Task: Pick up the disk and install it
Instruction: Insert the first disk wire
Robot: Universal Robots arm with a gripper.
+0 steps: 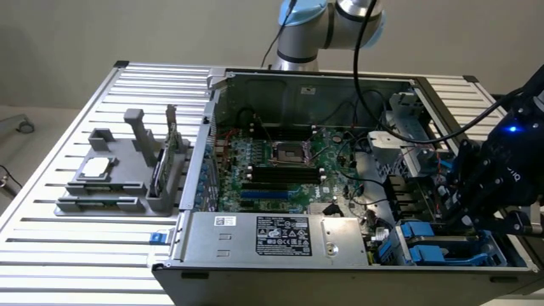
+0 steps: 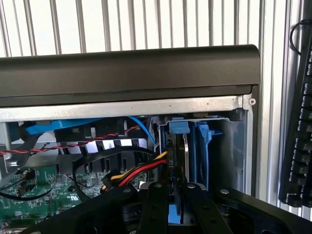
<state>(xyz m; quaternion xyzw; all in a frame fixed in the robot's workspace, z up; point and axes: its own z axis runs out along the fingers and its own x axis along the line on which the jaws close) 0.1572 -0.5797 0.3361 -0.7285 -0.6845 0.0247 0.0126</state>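
The disk (image 2: pixel 178 146) stands on edge in the drive bay at the corner of the open computer case. Its blue plastic carrier and a thin silver metal edge face the wrist camera. My gripper (image 2: pixel 176 189) is over it, one black finger on each side of the blue carrier, shut on it. In the exterior view the gripper (image 1: pixel 472 213) hangs over the case's corner on the exterior view's right, just above the blue carriers in the drive bay (image 1: pixel 429 247). The gripper body hides the gripped disk there.
A grey power-supply box (image 1: pixel 276 237) lies along the case's near wall, with the motherboard (image 1: pixel 281 166) behind it. Red, yellow and black cables (image 2: pixel 136 173) run close beside the bay. A grey parts fixture (image 1: pixel 119 172) stands on the slatted table. A black keyboard (image 2: pixel 297 146) lies outside the case.
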